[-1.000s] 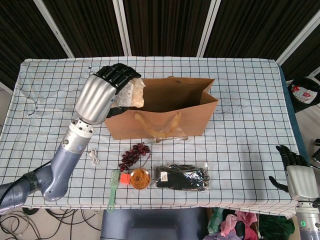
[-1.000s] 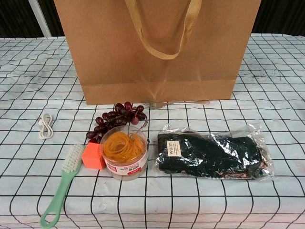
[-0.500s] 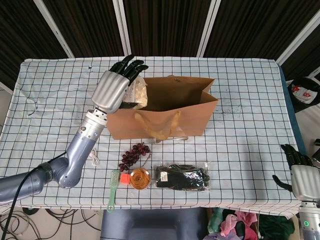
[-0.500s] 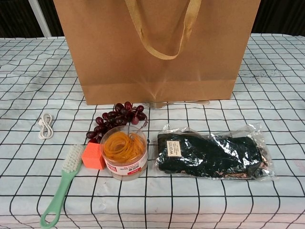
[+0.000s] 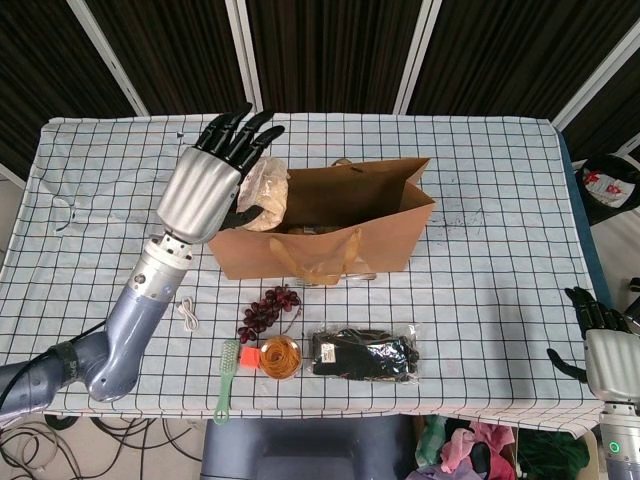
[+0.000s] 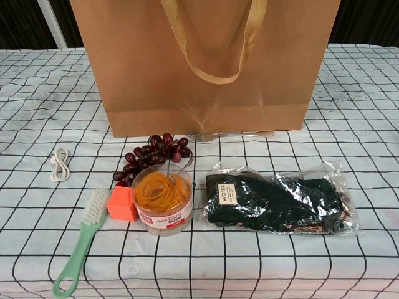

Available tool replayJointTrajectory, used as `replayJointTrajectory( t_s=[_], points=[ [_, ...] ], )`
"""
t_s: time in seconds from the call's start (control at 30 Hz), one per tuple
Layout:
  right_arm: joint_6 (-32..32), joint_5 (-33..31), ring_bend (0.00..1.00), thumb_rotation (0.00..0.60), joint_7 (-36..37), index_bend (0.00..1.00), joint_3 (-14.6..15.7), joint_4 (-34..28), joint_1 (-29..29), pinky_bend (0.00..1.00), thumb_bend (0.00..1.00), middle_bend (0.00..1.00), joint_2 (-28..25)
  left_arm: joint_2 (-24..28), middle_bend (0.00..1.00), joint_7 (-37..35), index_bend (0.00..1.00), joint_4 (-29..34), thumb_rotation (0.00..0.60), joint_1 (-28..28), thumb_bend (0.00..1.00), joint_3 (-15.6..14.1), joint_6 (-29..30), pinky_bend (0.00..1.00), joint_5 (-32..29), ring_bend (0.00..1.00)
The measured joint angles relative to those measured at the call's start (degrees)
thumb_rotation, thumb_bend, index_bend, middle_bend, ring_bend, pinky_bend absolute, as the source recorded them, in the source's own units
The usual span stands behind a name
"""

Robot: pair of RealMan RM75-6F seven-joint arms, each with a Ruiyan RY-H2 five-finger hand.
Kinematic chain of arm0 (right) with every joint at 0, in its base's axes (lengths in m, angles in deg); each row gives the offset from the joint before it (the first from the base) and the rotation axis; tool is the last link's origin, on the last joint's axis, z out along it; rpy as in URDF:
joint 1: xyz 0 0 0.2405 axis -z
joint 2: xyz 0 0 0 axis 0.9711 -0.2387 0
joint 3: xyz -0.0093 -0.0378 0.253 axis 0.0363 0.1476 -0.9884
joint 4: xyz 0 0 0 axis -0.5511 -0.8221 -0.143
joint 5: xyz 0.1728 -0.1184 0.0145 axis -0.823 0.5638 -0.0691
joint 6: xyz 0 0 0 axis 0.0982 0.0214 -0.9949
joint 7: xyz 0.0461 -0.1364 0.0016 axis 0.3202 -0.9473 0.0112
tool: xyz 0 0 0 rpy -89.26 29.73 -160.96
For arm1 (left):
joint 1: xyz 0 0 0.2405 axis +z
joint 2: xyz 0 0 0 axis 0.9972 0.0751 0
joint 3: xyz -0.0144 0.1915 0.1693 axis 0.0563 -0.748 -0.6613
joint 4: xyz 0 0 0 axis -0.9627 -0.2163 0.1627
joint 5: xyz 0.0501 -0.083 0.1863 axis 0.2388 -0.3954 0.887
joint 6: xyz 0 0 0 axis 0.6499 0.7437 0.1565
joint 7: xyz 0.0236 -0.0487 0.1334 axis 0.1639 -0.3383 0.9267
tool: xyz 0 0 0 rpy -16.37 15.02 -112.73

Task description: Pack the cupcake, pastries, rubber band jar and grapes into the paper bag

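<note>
Left hand (image 5: pixel 215 180) is up over the L end of the paper bag (image 5: pixel 370 225), fingers fanned out toward the far side, thumb tucked under against a clear-wrapped pastries pack (image 5: pixel 264 190) that sits at the bag's L rim, half over the opening; can't tell for sure if I've got a pinch on it or it's just resting on the edge. Something pale shows down inside the bag near the front wall, too small to name. Bag stands upright mid-surface, mouth open, front handle flopped down over its near face. Right hand (image 5: pixel 603 345) is low at the R edge, partly over the checked surface (image 5: pixel 500 280), fingers apart, nothing in it. Near side of the bag, chest view: grapes (image 6: pixel 154 153) lie just in front of the bag's base, touching the rubber band jar (image 6: pixel 162 198) behind its rim; jar is upright, open top, orange bands visible. Orange block (image 6: pixel 121 204) is pressed against the jar's L side, green brush (image 6: pixel 81 248) just L of that, bristle end by the block. White cable (image 6: pixel 59 163) coiled further L, apart from the rest. Bagged dark gloves (image 6: pixel 277 203) lie R of the jar, near but not touching. A fork (image 6: pixel 230 134) lies along the bag's base, partly tucked under it.
</note>
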Motion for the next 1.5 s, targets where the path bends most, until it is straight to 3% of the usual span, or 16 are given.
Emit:
replayJointTrajectory(
  t_s=[0.23, 0.4, 0.63, 0.73, 0.87, 0.97, 1.1, 1.27, 1.5],
  points=[
    [-0.52, -0.99, 0.19, 0.600, -0.24, 0.13, -0.48, 0.13, -0.06, 0.22, 0.14, 0.12, 0.61, 7.42, 0.09, 0.71, 0.12, 3.46, 0.600, 2.98, 0.00, -2.37, -1.58, 0.15, 0.18, 0.00],
    [-0.71, -1.24, 0.19, 0.600, -0.85, 0.13, -0.65, 0.41, -0.17, 0.22, 0.14, 0.12, 0.98, 9.06, 0.09, 0.91, 0.12, 4.16, 0.600, 3.63, 0.00, -3.70, -2.99, 0.15, -0.87, 0.00],
    [-0.72, -1.48, 0.19, 0.600, -0.80, 0.13, -0.77, 0.68, -0.03, 0.22, 0.14, 0.12, 0.94, 11.18, 0.10, -0.11, 0.14, 7.72, 0.600, 8.27, 0.00, -5.95, 1.90, 0.15, 2.93, 0.00],
    [-0.30, -1.39, 0.19, 0.600, -0.82, 0.13, -0.87, 0.65, 0.09, 0.22, 0.14, 0.12, 0.88, 12.27, 0.14, -1.62, 0.17, 9.10, 0.600, 12.23, 0.00, -8.75, 5.67, 0.17, 7.51, 0.00],
    [0.33, -1.35, 0.19, 0.600, -0.93, 0.13, -1.13, 0.48, 0.31, 0.22, 0.15, 0.12, 0.87, 12.13, 0.16, -7.74, 0.17, 7.19, 0.600, 18.41, 0.00, -14.30, 12.80, 0.17, 18.40, 0.00],
    [0.34, -1.48, 0.19, 0.600, -1.23, 0.13, -1.23, 0.50, 0.31, 0.22, 0.15, 0.12, 0.95, 10.21, 0.16, -14.54, 0.17, 1.22, 0.600, 22.50, 0.00, -18.50, 18.21, 0.17, 26.85, 0.00],
    [0.31, -1.56, 0.19, 0.600, -1.55, 0.13, -1.33, 0.52, 0.27, 0.22, 0.15, 0.12, 1.13, 6.21, 0.15, -21.16, 0.16, -9.61, 0.600, 26.94, 0.00, -24.17, 21.14, 0.17, 31.63, 0.00],
    [0.10, -1.48, 0.19, 0.600, -1.58, 0.13, -1.28, 0.55, 0.23, 0.22, 0.15, 0.12, 1.08, 1.35, 0.15, -28.97, 0.15, -15.86, 0.600, 29.32, 0.00, -31.29, 18.16, 0.17, 33.66, 0.00],
    [0.14, -1.04, 0.19, 0.600, -1.16, 0.13, -1.11, 0.37, 0.29, 0.22, 0.15, 0.12, 0.77, -1.47, 0.14, -28.78, 0.14, -12.35, 0.600, 26.93, 0.00, -32.62, 7.31, 0.16, 34.53, 0.00]
  ],
)
